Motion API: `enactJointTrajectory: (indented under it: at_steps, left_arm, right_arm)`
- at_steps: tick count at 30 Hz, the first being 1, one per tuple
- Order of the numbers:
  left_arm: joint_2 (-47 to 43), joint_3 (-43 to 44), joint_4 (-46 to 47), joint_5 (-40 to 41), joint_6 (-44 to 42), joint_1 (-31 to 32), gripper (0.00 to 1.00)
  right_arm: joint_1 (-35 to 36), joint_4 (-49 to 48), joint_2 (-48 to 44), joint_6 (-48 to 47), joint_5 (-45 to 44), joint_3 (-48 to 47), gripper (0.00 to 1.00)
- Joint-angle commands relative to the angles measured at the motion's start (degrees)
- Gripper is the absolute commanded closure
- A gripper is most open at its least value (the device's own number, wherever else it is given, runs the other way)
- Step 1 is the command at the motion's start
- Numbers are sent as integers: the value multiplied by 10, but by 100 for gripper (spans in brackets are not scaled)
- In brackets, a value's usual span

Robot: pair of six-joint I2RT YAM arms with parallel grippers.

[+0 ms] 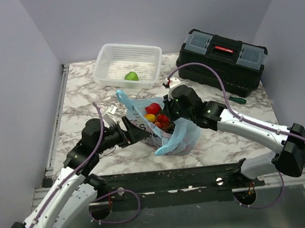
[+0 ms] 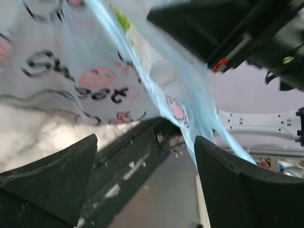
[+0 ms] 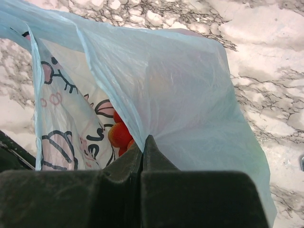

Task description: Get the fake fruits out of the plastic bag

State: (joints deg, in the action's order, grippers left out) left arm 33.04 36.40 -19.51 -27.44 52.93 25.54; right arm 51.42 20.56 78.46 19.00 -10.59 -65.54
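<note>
The plastic bag (image 1: 177,137) lies crumpled at the middle of the table, light blue with a pink cartoon print, its mouth held up. Inside it show the fake fruits: a red piece (image 1: 153,109), a yellow one (image 1: 150,117) and red berries (image 1: 163,119). My right gripper (image 1: 169,125) is shut on the bag's rim (image 3: 137,118), with red fruit (image 3: 119,134) just left of its tips (image 3: 144,142). My left gripper (image 1: 137,132) stands open against the bag's printed left side (image 2: 85,80). Its fingers (image 2: 57,175) are spread wide with nothing between them.
A white lattice basket (image 1: 110,58) at the back holds one light-green round fruit (image 1: 131,76). A black toolbox (image 1: 223,60) stands at the back right with a green-handled screwdriver (image 1: 236,99) in front of it.
</note>
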Motion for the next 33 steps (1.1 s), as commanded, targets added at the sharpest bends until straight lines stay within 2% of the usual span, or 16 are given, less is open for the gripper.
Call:
enactJointTrajectory:
  at_steps: [1,6,9,13,17,20,27,28,30,33]
  left_arm:
    - [34,22,4,162,171,112,20]
    - [100,33,32,242,228,153,20]
    - [151,49,31,253,263,155,19]
    - [217,83,-14,256,311,173,29]
    - [225,72,-9,291,304,183,47]
    - [199,39,-10,337,301,183,57]
    - [169,-48,-30,350,271,181,97]
    - [163,-62,-34,347,271,180,100]
    - [145,-89,-35,344,271,179,100]
    - [110,-119,-35,347,268,177,100]
  right_arm:
    - [3,-38,-28,8,16,19,99]
    - [2,-38,-42,16,18,29,99]
    - [2,-39,-50,20,21,31,99]
    - [2,-39,-52,22,21,26,99]
    - [3,-48,-58,24,9,26,99]
    - [2,-56,-71,27,-32,34,99]
    - [-4,-33,-79,17,-183,4,99]
    - [-16,-18,-75,16,-202,-5,99]
    - [-53,-1,-73,14,-203,-18,99]
    - [-130,9,-81,18,-144,-26,99]
